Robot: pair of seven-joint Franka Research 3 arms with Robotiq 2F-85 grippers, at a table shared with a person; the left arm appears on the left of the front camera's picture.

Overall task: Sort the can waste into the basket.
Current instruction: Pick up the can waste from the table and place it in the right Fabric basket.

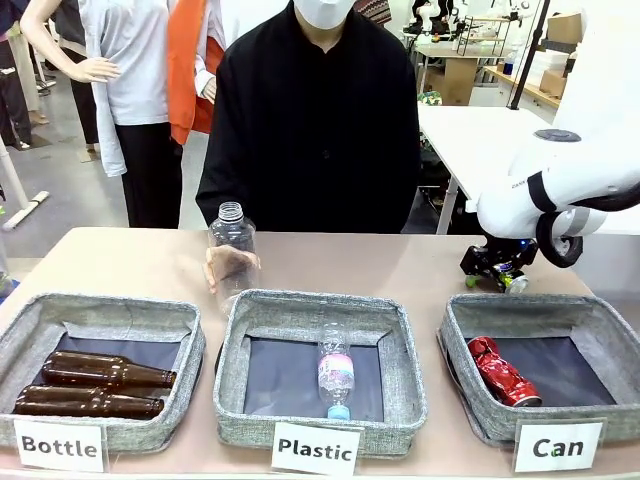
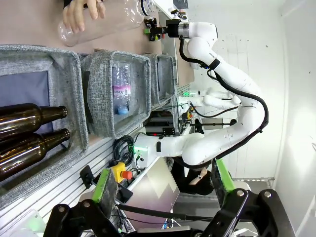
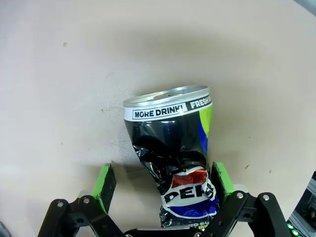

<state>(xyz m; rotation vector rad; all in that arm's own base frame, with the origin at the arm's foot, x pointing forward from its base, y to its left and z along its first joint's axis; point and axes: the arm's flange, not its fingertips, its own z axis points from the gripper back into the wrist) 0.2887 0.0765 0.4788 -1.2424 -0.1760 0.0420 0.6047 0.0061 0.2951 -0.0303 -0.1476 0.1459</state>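
Reading "PEPSI", "MORE DRINK" on crushed can [image 3: 175,158].

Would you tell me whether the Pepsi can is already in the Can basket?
Not yet: the Pepsi can lies on the table, between the open right hand.

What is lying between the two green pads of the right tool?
The crushed Pepsi can lies on the table between the open right tool's pads, as the right wrist view shows. The jaws stand apart, not yet closed on it.
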